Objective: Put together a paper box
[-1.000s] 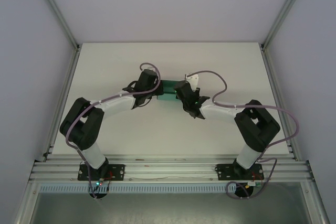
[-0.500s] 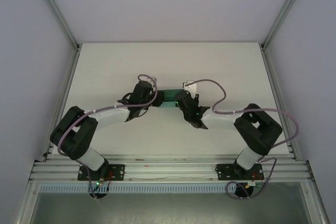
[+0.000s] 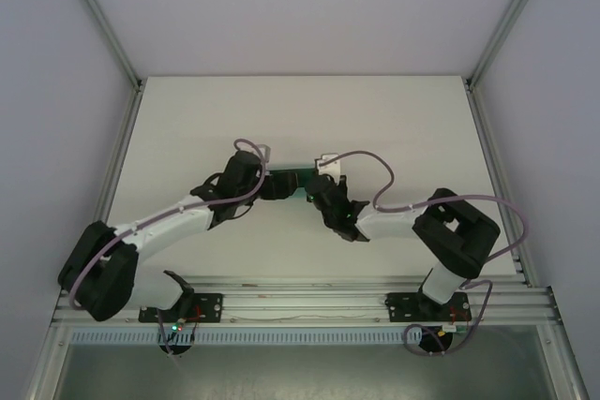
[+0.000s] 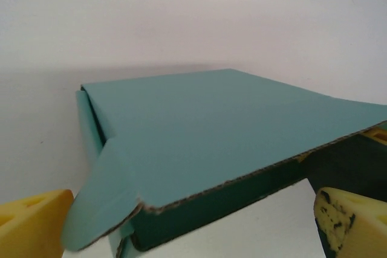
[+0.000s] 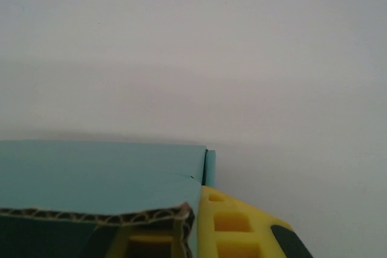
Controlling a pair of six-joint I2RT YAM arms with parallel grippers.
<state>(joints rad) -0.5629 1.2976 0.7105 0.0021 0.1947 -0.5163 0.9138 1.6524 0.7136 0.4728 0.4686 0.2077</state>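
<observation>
Fingertips (image 4: 31,222) of the left gripper (image 4: 190,226) are standing wide apart, flanking the open end of the paper box (image 4: 224,131); whether they are touching it is unclear. The right gripper (image 5: 188,240) is sitting narrow, its yellow pads (image 5: 239,228) pinching an upright wall at the box's corner. The teal-green card is showing raw corrugated cut edges, and a side flap (image 4: 100,203) is splaying outward. The flat box is held up above the white table (image 3: 375,119), between the two arms.

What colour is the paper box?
Teal-green, plain paper box; best in the left wrist view.
</observation>
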